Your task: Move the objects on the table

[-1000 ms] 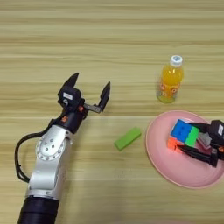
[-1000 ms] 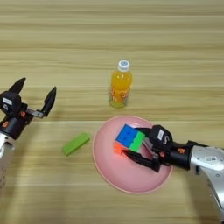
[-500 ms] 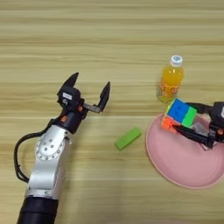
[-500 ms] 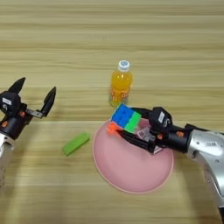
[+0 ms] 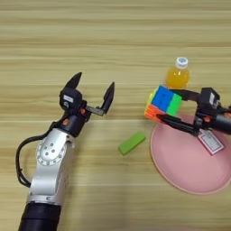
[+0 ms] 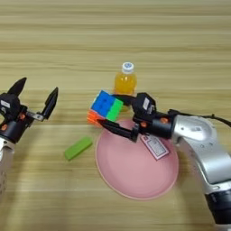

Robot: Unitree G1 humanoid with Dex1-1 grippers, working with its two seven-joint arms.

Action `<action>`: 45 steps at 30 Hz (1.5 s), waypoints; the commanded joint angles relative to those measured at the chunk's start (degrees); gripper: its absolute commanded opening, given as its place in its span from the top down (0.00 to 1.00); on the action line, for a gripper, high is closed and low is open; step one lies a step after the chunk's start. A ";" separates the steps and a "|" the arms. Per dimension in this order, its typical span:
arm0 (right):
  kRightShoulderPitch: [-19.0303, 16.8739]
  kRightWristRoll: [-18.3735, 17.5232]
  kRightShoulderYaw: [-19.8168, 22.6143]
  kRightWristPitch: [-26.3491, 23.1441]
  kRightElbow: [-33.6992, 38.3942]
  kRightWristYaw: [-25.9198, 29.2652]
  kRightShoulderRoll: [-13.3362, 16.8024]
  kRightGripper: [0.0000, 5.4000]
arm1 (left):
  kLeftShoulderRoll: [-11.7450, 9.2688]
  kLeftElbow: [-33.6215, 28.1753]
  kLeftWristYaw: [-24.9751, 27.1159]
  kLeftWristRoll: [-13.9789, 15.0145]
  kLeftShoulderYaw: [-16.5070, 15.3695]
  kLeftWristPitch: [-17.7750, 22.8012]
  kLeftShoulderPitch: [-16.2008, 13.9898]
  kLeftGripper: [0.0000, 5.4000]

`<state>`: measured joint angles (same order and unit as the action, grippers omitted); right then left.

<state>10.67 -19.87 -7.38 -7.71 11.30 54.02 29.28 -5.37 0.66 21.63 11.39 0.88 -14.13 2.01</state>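
Nearest to the robot, the pink plate (image 6: 135,180) lies flat on the wooden desk (image 5: 113,40), on the right side. On the plate, near its far right rim, lies a pink-white card (image 6: 154,146); the rest of the plate surface is bare.

To the left of the plate, apart from it, a small green block (image 5: 131,143) lies on the desk, turned at an angle.

The left arm comes up from the near left corner. Its left hand (image 5: 92,88) is above the desk to the left of the green block, with the two black fingers spread wide apart and nothing between them.

The right arm enters from the right side and reaches to the left over the far edge of the plate. The right hand (image 6: 118,113) is pinching the puzzle cube (image 6: 105,108): one black finger (image 6: 118,130) goes along the cube's near side and the other goes along its far side. The cube is tilted and is held in the air above the far left rim of the plate.

Farthest, just behind the cube and the right hand, the orange juice bottle (image 6: 125,81) with a white cap stands upright on the desk.
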 commanded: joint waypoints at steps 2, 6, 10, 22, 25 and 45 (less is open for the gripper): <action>5.45 3.69 -3.80 -2.22 -3.00 -4.03 -4.20 0.38 | 0.06 -0.67 0.54 0.99 -0.17 -0.88 0.98 0.00; 9.42 6.81 -6.59 -4.07 -7.28 -8.50 -8.97 0.38 | 0.06 -2.06 1.55 2.93 -0.50 -1.29 0.95 0.00; 11.98 10.45 -8.82 -3.25 -13.14 -11.47 -12.56 0.38 | -0.06 -2.26 2.02 3.75 -0.76 -1.45 1.18 0.00; 12.73 15.45 -10.80 1.72 -26.02 -12.78 -16.58 0.38 | -0.27 -2.62 2.17 4.00 -1.01 -1.39 1.02 0.00; 12.48 15.93 -10.86 2.41 -27.49 -12.60 -16.98 0.38 | -0.20 -2.59 2.16 3.92 -0.99 -1.49 0.85 0.00; 9.04 14.56 -9.05 1.55 -20.23 -11.70 -16.98 0.04 | -0.48 -3.41 2.43 4.07 -0.98 -1.26 -0.33 0.00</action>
<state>20.18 -4.13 -17.22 -5.36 -11.91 42.16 12.26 -5.42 -2.03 23.78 15.15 0.00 -15.50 1.93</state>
